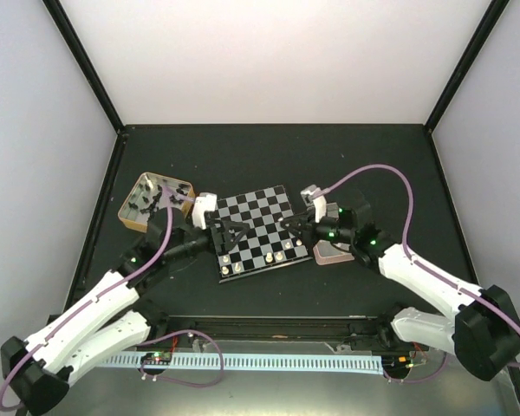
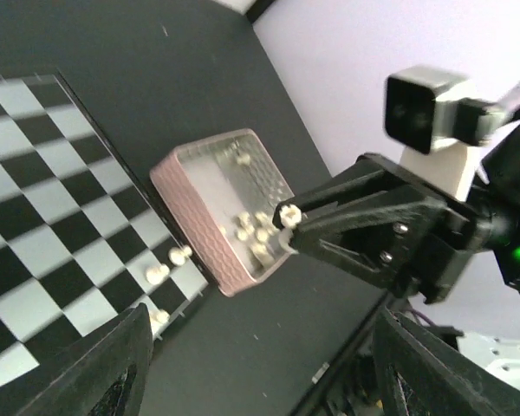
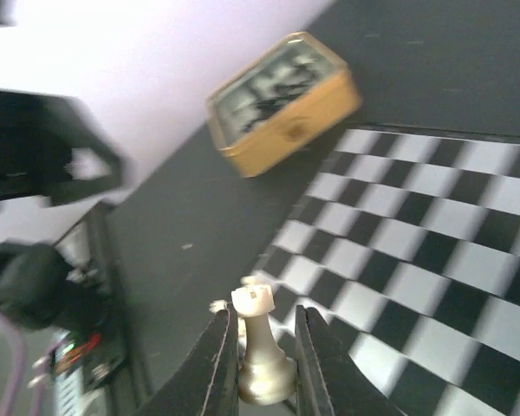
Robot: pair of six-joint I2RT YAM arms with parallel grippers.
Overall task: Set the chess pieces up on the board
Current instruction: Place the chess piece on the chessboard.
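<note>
The board (image 1: 256,227) lies mid-table. My right gripper (image 1: 288,224) hovers over its right edge, shut on a cream-white rook (image 3: 262,347) held upright between the fingers (image 3: 218,364). The rook tip shows in the left wrist view (image 2: 288,215) above the pink tray. Three white pieces (image 1: 279,256) stand near the board's front right edge and show in the left wrist view (image 2: 159,275). My left gripper (image 1: 232,234) is open and empty over the board's left side, its fingers (image 2: 104,364) wide apart. Small pieces (image 1: 232,270) stand at the front left corner.
A pink tray (image 2: 204,234) with several white pieces (image 2: 253,234) sits just right of the board, partly under my right arm (image 1: 329,256). A gold-rimmed tin (image 1: 143,204) holding black pieces stands left of the board, and it shows in the right wrist view (image 3: 286,104).
</note>
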